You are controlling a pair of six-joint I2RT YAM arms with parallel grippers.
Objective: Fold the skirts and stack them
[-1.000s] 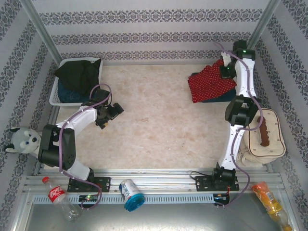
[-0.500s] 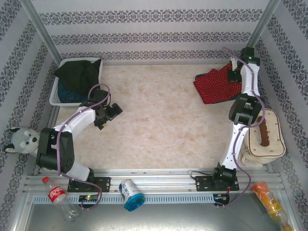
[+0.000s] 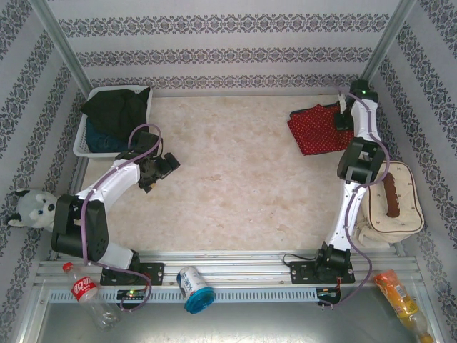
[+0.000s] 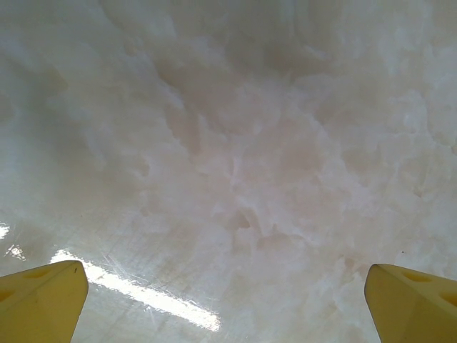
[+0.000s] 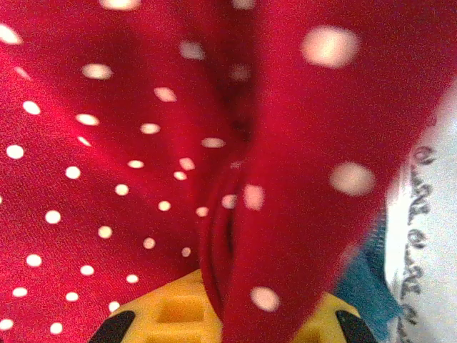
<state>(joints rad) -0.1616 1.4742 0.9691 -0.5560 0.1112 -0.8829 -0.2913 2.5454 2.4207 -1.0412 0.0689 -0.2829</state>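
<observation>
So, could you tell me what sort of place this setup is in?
Likely a robot test booth: patterned walls close in a marble-look table, and a left arm and right arm are bolted to a metal rail at its near edge.

basket [image 3: 80, 145] far left, skirt [image 3: 314, 130] far right

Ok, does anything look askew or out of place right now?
The red polka-dot skirt sits bunched and crooked at the far right corner, a fold pinched in the right gripper. The black skirt hangs rumpled over the basket rim.
</observation>
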